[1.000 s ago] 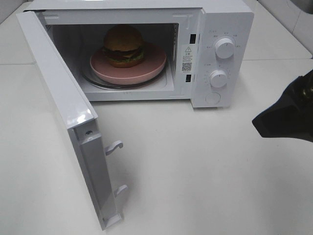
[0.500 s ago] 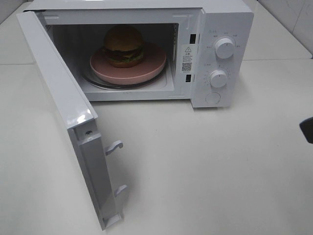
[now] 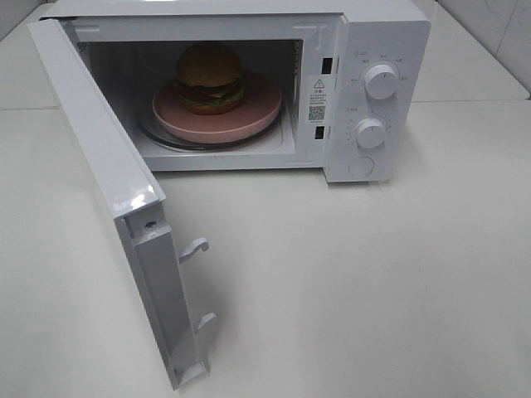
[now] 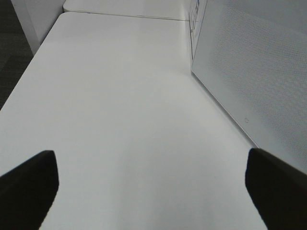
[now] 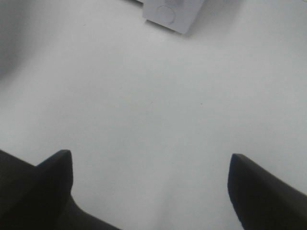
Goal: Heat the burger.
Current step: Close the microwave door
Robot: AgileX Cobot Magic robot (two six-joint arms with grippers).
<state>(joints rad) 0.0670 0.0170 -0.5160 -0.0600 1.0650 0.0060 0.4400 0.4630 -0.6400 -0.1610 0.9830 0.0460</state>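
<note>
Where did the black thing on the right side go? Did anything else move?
The right gripper pulled back off the right edge of the high view, open and empty. Nothing was grabbed or let go. The burger, the pink plate under it and the open microwave door stayed put.

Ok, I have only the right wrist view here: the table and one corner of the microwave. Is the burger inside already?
Observer: Yes. The burger sits on a pink plate inside the microwave.
Operator: Is the microwave shut?
Observer: No. The door stands wide open, swung out to the left in the high view.
Operator: And the other arm?
Observer: The left gripper is open and holds nothing, over the table beside the door.
</note>
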